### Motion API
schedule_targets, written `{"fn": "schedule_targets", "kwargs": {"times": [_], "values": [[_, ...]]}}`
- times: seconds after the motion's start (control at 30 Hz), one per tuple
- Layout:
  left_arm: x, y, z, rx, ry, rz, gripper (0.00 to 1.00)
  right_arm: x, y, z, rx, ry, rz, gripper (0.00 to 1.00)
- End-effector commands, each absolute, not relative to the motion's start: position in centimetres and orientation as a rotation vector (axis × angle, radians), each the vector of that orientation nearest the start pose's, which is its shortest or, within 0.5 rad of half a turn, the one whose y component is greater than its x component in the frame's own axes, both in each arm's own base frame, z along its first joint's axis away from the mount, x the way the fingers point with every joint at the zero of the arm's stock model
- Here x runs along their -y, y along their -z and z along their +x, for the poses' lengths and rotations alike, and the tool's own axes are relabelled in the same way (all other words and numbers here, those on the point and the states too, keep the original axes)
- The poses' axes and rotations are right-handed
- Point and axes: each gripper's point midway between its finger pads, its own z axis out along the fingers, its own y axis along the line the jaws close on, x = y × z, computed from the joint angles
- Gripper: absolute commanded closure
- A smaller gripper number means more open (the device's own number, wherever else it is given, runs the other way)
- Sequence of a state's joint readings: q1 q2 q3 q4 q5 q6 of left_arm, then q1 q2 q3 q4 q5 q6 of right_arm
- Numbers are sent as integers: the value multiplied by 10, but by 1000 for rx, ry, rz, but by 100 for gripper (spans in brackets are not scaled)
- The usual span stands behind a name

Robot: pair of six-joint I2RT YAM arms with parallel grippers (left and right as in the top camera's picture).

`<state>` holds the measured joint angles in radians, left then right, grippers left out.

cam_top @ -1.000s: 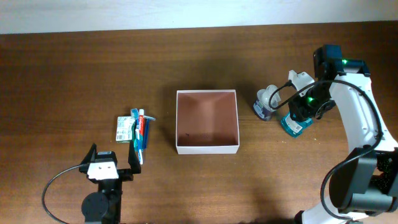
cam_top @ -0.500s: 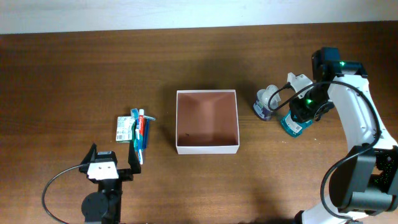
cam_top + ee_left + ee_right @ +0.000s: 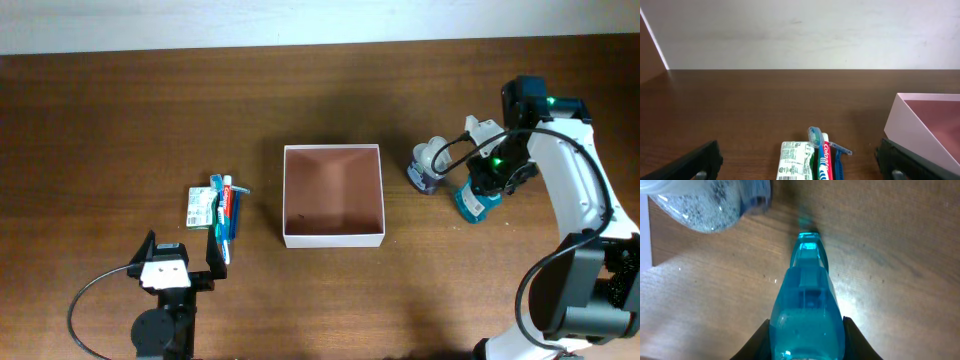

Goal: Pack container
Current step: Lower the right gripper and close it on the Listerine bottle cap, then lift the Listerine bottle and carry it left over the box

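Evidently the right hand [image 3: 805, 338] was clamped on the teal bottle [image 3: 807, 295]. A vertical lift, clear of the second bottle [image 3: 710, 205], was advisable before crossing to the container [image 3: 334, 239]. Left hand [image 3: 800, 162] stood apart.

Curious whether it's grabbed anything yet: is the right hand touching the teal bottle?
Touching. In the right wrist view, the right hand sits against both sides of the teal bottle, with no gap showing.

Fingers [image 3: 700, 161] spread wide; toothpaste [image 3: 825, 162] lying between; container [image 3: 910, 125] at right.
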<state>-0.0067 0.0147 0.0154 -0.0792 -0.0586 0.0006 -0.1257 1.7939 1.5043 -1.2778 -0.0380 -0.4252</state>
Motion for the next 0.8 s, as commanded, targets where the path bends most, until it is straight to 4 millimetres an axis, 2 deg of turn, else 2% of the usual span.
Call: {"fn": "schedule_targets", "kwargs": {"times": [0.0, 0.17, 0.4, 0.5, 0.57, 0.7, 0.77], "values": [[-8, -157, 246, -1647, -49, -21, 0, 42, -140, 344, -3050, -8, -342, 75], [-8, -157, 246, -1648, -49, -21, 0, 41, -169, 340, -3062, -13, -205, 78], [-8, -157, 246, -1647, -49, -21, 1, 36, -211, 321, -3099, -51, -24, 77], [-8, -157, 246, -1647, -50, -21, 0, 26, -231, 318, -3073, -130, 36, 82], [-8, -157, 246, -1647, -49, -21, 0, 11, -244, 320, -3013, -257, 50, 83], [-8, -157, 246, -1647, -49, -21, 0, -7, -260, 321, -2945, -400, 37, 83], [-8, -157, 246, -1647, -49, -21, 0, -14, -265, 319, -2935, -437, 91, 83]]}}
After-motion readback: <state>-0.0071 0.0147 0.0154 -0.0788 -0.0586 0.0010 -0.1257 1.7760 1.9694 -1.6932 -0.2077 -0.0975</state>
